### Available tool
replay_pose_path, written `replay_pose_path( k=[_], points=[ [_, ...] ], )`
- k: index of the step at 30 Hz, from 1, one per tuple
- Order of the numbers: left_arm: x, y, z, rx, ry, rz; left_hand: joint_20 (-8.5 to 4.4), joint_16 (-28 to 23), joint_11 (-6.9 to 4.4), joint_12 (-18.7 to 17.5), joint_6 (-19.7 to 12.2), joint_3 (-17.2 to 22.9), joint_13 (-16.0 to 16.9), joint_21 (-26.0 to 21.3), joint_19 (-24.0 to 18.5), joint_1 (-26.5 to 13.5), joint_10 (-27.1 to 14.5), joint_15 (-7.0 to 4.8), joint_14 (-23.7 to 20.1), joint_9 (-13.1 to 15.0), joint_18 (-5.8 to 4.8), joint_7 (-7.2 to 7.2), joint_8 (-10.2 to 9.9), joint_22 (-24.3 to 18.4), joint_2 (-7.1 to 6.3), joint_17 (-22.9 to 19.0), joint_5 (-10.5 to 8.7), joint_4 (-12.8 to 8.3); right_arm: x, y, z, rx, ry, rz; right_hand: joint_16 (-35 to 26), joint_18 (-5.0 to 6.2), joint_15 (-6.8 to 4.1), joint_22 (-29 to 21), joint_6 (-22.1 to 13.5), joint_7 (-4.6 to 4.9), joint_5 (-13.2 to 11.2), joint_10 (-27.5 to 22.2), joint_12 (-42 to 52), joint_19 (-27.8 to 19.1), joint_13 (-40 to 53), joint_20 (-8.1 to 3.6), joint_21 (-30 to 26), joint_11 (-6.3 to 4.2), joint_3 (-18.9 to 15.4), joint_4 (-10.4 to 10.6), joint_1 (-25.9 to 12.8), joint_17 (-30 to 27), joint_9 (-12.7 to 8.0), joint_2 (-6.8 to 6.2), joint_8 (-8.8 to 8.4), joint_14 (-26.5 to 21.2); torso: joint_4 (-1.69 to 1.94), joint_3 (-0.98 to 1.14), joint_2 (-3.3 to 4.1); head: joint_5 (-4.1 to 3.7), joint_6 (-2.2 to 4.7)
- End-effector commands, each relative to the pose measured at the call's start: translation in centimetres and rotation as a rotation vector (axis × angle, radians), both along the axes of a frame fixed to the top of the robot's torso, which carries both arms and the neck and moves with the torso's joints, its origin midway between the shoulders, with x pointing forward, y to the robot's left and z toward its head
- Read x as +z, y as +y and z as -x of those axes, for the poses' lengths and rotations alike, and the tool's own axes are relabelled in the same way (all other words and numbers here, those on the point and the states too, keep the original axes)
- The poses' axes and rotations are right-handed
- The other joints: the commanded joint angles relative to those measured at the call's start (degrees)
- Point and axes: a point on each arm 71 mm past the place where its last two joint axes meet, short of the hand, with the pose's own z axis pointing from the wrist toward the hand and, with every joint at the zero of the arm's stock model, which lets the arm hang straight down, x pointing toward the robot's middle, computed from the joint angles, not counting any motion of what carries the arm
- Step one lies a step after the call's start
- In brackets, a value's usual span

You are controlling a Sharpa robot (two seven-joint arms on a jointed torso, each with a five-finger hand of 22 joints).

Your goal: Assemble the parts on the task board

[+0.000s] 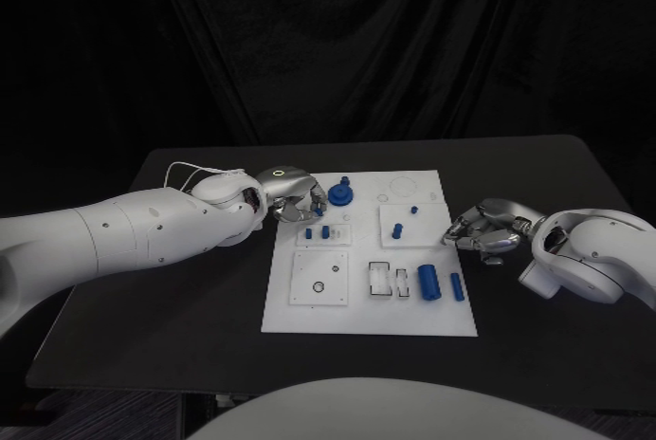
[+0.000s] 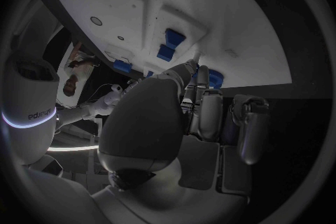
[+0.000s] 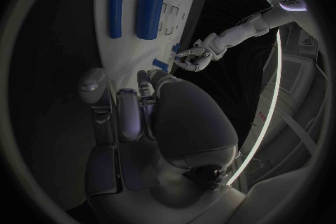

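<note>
Two robot hands flanked the board (image 1: 369,312). Left robot hand (image 1: 294,201) sat at far-left edge, fingers curled beside knobbed part (image 1: 340,191), hold unclear. Right robot hand (image 1: 482,233) hovered off right edge, curled, empty, nearer upright peg (image 1: 414,210) and cylinders (image 1: 428,281) lying lengthwise.

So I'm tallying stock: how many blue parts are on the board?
7, maybe more hidden by the left robot hand: a round knobbed part beside it, two pegs, two right of those, and two cylinders near the front.
</note>
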Motion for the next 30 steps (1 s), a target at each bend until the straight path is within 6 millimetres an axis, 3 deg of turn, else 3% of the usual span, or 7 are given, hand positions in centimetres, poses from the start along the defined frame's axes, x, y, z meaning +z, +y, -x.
replay_pose_path(
  k=[1, 30],
  points=[
    [-0.2, -0.17, 0.04, -0.006, 0.016, -0.006, -0.52, -0.4, 0.05, -0.3, 0.1, 0.1, -0.1, 0.2, 6.0, -0.3, 0.2, 0.06, -0.2, 0.0, -0.79, 0.16, 0.3, 15.1, -0.18, 0.0, -0.3, 0.4, -0.21, -0.02, 0.12, -0.001, 0.017, 0.013, -0.3, 0.78, 0.15, 4.5, 0.0, -0.2, 0.3, -0.4, 0.0, 0.1, 7.3, -0.13, -0.2, -0.12, 0.2, 0.0, 0.1, 2.1, 0.1, -0.33, 0.23, 0.6, -0.02, -0.03, -0.01, 0.04, -0.01],
    [-0.78, -0.99, -0.21, -0.01, 0.044, -0.023, -0.46, -0.6, 0.03, -0.3, 0.0, 0.2, -0.1, 0.2, 6.0, -0.1, 0.6, 0.18, -0.4, -0.1, -0.79, 0.23, 0.1, 15.1, -0.11, -0.4, -0.36, 0.3, -0.26, 0.07, 0.17, 0.003, 0.026, 0.016, -0.4, 0.81, 0.16, 4.4, -0.1, -0.17, 0.3, -0.5, 0.0, 0.1, 7.2, -0.13, -0.4, -0.1, 0.3, 0.0, 0.1, 2.0, 0.1, -0.32, 0.24, 0.5, 0.03, -0.02, -0.02, -0.28, -0.01]
  ],
)
